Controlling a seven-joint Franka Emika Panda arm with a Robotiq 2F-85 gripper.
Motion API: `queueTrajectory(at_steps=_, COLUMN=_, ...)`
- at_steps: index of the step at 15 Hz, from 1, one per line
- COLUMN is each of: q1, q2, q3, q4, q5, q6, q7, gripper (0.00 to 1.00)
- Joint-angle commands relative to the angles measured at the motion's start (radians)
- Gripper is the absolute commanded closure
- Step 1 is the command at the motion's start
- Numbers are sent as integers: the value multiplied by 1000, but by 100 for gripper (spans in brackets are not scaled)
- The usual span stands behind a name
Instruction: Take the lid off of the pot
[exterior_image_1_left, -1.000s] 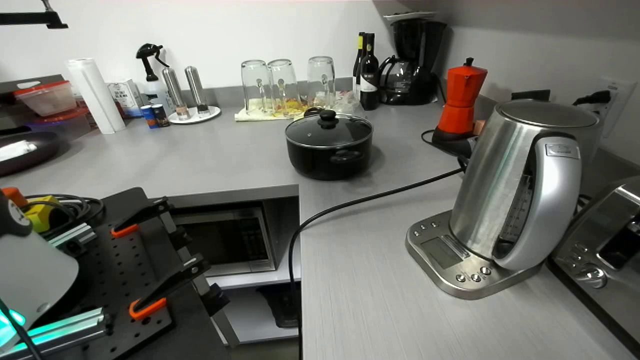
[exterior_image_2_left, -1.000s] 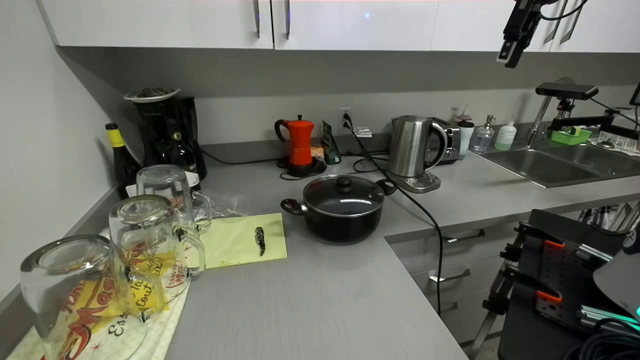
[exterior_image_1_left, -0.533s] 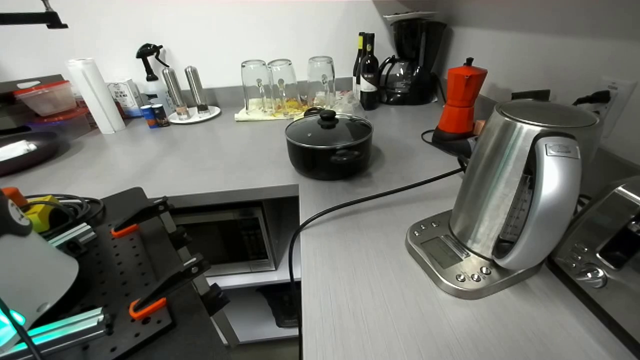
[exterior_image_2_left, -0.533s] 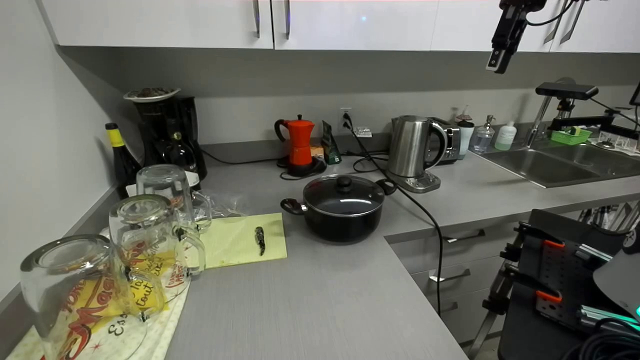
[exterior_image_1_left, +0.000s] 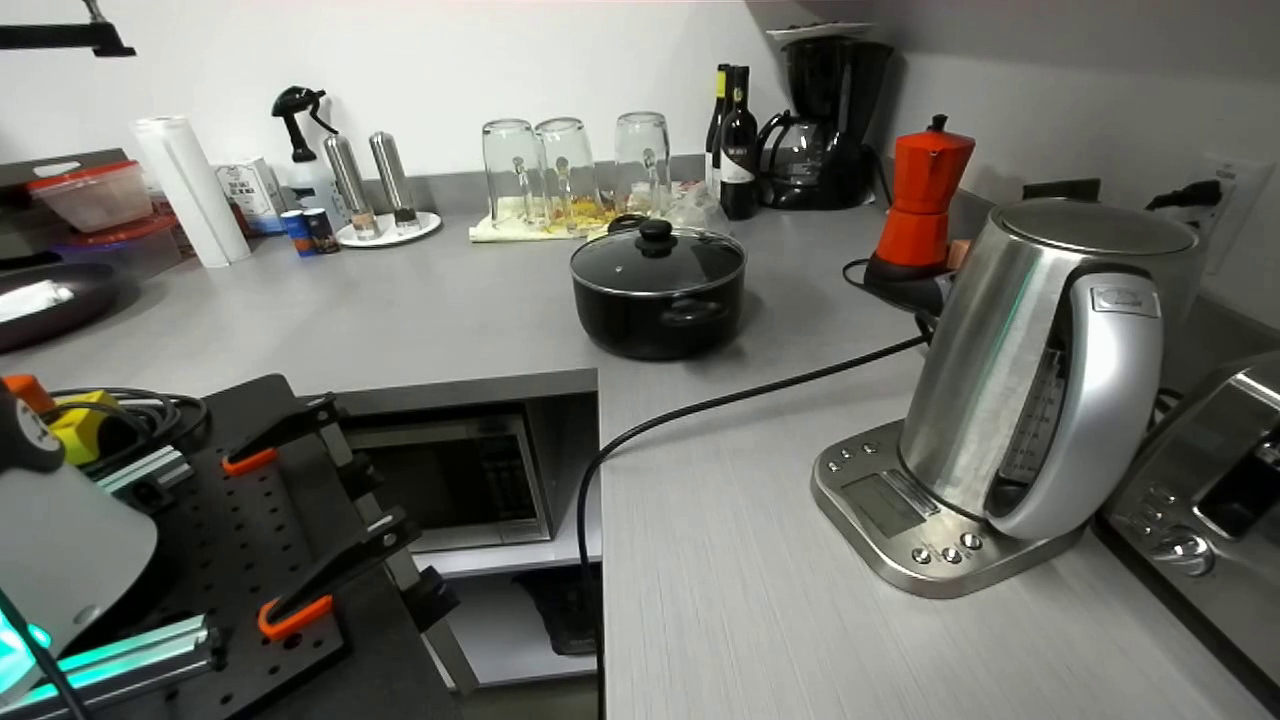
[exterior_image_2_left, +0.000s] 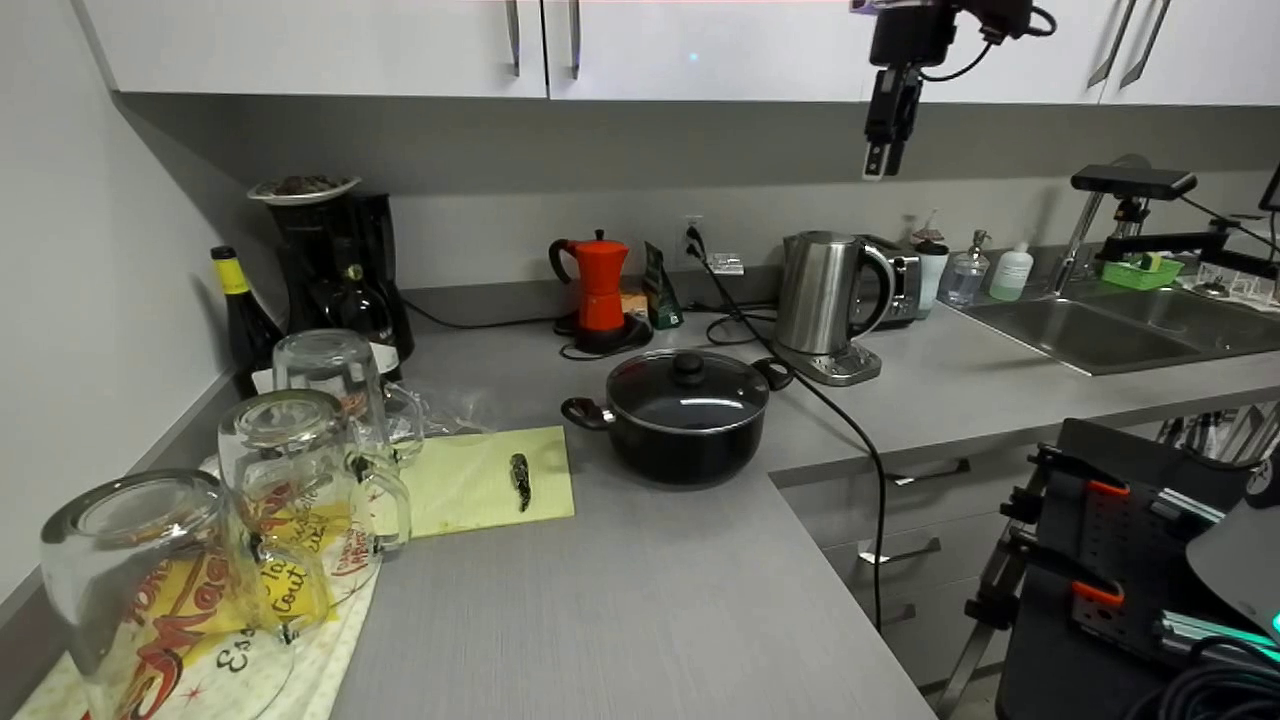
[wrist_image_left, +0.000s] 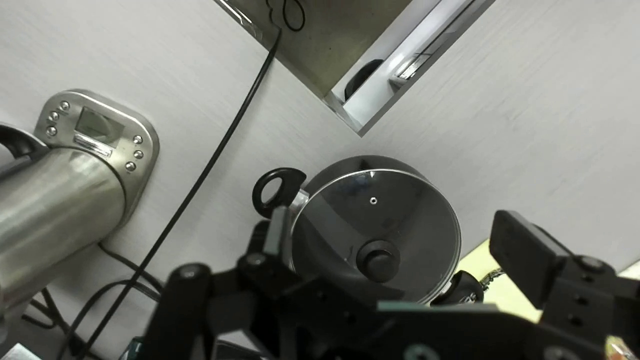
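Observation:
The black pot (exterior_image_1_left: 650, 330) stands on the counter corner in both exterior views (exterior_image_2_left: 680, 462). The glass lid (exterior_image_1_left: 620, 265) lies on it, with a metal rim and a dark knob (exterior_image_1_left: 655, 237) in the centre. In the wrist view the lid (wrist_image_left: 400, 215), its knob (wrist_image_left: 380, 262) and the pot's handles show below the jaws. My gripper (exterior_image_2_left: 882, 170) points down in an exterior view, high above the counter and right of the pot. In the wrist view the gripper's fingers (wrist_image_left: 397, 241) are wide apart with nothing between them, and the near parts hide the lid's lower edge.
A steel kettle (exterior_image_2_left: 820, 290) stands beside the pot, and a black cable (exterior_image_1_left: 760, 392) from the wall outlet runs past it over the counter edge. A red moka pot (exterior_image_2_left: 600, 280), glass mugs (exterior_image_2_left: 290, 480) and a yellow cloth (exterior_image_2_left: 450, 490) are near. Cabinets (exterior_image_2_left: 700, 50) hang above.
My gripper has moved left and slightly down in an exterior view, toward the pot, and more of the wrist shows. The pot and lid have not moved.

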Motion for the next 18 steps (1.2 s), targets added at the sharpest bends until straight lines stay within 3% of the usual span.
queueTrajectory(at_steps=1, q1=13, q2=238, q3=34, q4=200, q5=-38, q6=-7, q7=-25, gripper=0)
queueTrajectory(at_steps=9, q1=53, q2=545, q3=103, q4=466, q5=-113, q6=22, q7=-7, gripper=0)
queueTrajectory(at_steps=18, q1=81, q2=752, q3=122, q4=581, q5=-117, q6=64, q7=-12, gripper=0)
